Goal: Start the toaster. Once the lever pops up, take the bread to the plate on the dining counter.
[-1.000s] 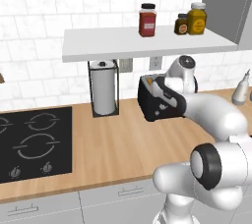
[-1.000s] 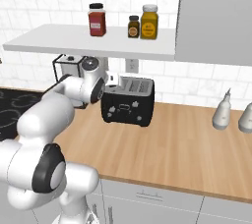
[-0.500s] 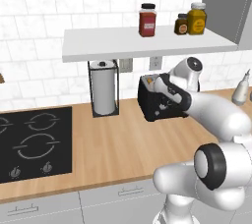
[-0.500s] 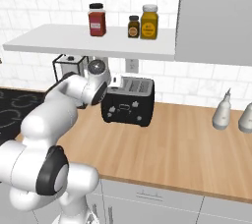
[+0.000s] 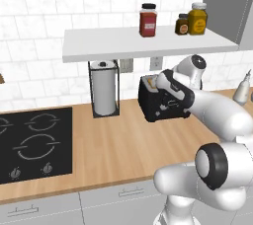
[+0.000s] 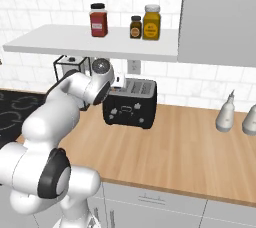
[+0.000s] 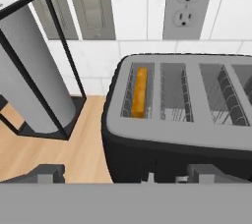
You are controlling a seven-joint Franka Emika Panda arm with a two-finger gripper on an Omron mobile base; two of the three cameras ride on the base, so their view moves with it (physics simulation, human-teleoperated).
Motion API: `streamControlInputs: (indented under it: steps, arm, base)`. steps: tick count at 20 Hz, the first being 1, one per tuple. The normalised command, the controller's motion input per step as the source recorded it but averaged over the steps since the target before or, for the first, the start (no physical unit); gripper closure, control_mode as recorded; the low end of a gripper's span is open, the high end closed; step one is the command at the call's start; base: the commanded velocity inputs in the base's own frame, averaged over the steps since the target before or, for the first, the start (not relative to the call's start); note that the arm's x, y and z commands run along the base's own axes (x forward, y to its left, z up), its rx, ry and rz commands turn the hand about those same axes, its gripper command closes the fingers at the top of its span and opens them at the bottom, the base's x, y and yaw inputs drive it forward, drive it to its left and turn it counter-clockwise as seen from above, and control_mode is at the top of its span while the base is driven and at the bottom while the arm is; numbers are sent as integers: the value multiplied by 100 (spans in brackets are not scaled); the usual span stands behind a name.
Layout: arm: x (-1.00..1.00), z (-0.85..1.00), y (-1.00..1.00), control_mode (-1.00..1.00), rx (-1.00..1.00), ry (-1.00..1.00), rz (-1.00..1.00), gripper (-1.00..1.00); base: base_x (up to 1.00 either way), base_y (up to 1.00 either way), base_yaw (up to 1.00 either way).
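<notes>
The claw (image 7: 120, 174) is hovering just above the near, front edge of the toaster (image 7: 182, 120), with its jaws spread wide and nothing between them; it is released, grasping nothing and touching nothing that can be made out. The toaster is standing directly ahead of and below the claw on the wooden table (image 5: 113, 155), backed against the tiled wall beneath the wall sockets (image 7: 188, 4), a placement that is probably keeping it close to its power supply. The bread (image 7: 140, 92) is sitting upright in the slot farthest to the claw's left, sunk low so that just its tan top edge is showing at slot level; judged from this, the slice is waiting in the toasting position. The lever cannot be made out in these pictures, so whether toasting is running cannot be told. The paper towel roll (image 7: 29, 78), in its black wire holder, is standing just beside the toaster, to the claw's left. In the left base view the arm is reaching across the toaster's front, with the claw (image 5: 157, 84) at its upper edge, a posture suited to working the toaster's controls.
</notes>
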Motion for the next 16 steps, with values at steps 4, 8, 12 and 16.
streamControlInputs:
  steps: [4,8,12,16]
  arm:
    - [-4,9,3,-100,0,-8,0,-100]
    - [-9,3,4,-100,-3,-4,0,-100]
    - [-1,1,1,-100,-3,0,0,-100]
    - [0,0,0,-100,-2,0,0,-100]
  base:
    - [0,0,0]
    - [0,0,0]
    - [0,0,0]
    - [0,0,0]
